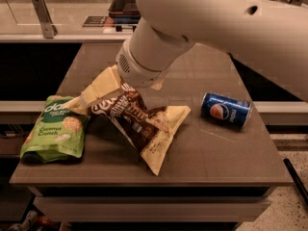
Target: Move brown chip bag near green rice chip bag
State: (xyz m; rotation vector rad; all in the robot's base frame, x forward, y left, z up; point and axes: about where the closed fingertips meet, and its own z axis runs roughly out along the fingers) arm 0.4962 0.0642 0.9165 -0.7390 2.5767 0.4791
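A large white robot arm reaches down from the upper right. Its rounded wrist ends over the middle of the grey-brown tabletop. The end effector sits at the underside of that wrist, right against the upper part of the crinkled snack bag with a dark brown centre and pale cream edges. The wrist housing hides part of it, but it is apart and not clamped on the bag

The brown chip bag is left of the tabletop's centre. It is tilted, with its upper edge below the open gripper and its lower right corner resting on the surface. White script lettering shows on the dark panel. Its left cream corner reaches the top right corner of the flat bright green pouch with white lettering and round rice chip pictures, and the two appear to touch there. The green rice chip bag lies flat near the left edge of the tabletop

A blue Pepsi can lies on its side on the right of the tabletop, well apart from both bags. A pale counter runs along behind the tabletop and carries an upright metal post
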